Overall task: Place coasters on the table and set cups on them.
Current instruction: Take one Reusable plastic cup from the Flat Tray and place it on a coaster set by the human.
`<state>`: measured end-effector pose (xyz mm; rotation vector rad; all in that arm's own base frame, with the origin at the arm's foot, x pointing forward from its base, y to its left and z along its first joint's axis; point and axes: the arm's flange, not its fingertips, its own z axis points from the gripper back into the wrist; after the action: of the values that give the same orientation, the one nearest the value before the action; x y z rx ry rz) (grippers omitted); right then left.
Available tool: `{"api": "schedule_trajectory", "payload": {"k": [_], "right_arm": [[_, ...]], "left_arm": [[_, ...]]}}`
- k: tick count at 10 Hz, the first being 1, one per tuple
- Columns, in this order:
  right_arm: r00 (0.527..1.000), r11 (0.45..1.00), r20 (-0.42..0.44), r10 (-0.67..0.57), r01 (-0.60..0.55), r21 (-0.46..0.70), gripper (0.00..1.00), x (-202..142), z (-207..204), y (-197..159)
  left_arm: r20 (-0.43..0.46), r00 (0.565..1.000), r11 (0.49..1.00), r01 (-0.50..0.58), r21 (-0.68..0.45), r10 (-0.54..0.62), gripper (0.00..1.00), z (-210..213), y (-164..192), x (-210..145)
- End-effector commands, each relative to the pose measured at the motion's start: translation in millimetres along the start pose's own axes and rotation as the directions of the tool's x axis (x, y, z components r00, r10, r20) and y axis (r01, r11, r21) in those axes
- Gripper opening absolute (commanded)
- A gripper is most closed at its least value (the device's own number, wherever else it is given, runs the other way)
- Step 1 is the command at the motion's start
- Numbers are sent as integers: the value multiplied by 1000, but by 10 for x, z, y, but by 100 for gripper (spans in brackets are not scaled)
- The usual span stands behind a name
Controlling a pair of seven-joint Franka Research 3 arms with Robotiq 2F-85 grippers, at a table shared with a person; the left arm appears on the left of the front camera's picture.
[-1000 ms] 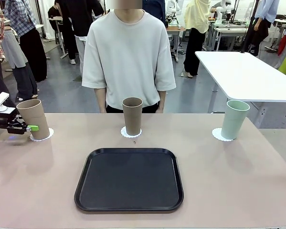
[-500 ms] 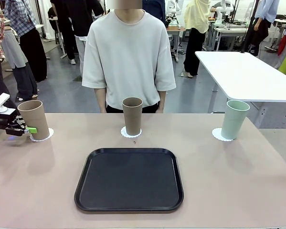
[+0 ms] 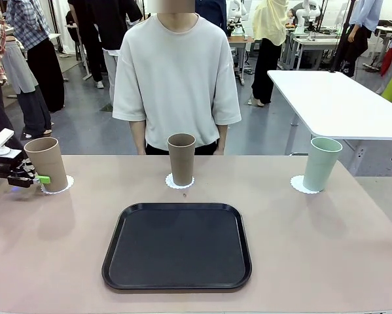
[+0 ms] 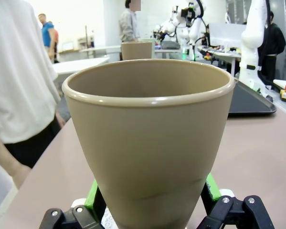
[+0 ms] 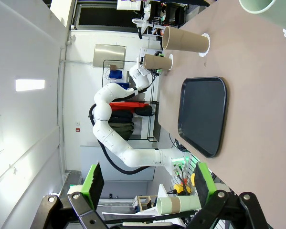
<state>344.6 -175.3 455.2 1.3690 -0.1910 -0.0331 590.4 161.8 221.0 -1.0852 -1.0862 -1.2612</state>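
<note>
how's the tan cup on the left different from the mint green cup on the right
The tan cup is beige, the mint green cup pale green. The tan cup stands between the left gripper's open fingers; the mint cup has no gripper near it. The tan cup is at the table's left edge, the mint cup toward the right. Both stand upright, each on a white coaster, same tapered handleless shape.

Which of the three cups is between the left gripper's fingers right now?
The tan-beige cup at the table's left end, standing on its coaster. The left gripper straddles it, open; the brown cup and mint cup stand alone.
</note>
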Motion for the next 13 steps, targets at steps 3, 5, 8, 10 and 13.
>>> {"api": "schedule_trajectory", "payload": {"k": [3, 5, 8, 10, 13], "right_arm": [[1000, 1000, -4, 10, -10, 6, 100, 11, 14, 11], [1000, 1000, -4, 10, -10, 6, 100, 11, 14, 11], [1000, 1000, -4, 10, -10, 6, 100, 11, 14, 11], [1000, 1000, -4, 10, -10, 6, 100, 11, 14, 11], [1000, 1000, -4, 10, -10, 6, 100, 11, 14, 11]], "left_arm": [[22, 1000, 999, 6, -38, -5, 100, 137, 38, 15], [12, 1000, 998, -19, -52, 20, 100, 194, 32, 19], [10, 999, 998, -42, -40, 42, 100, 318, 28, 1], [8, 999, 999, -40, -27, 41, 100, 418, 17, 18], [1, 999, 999, -42, -9, 42, 100, 533, 14, 17]]}}
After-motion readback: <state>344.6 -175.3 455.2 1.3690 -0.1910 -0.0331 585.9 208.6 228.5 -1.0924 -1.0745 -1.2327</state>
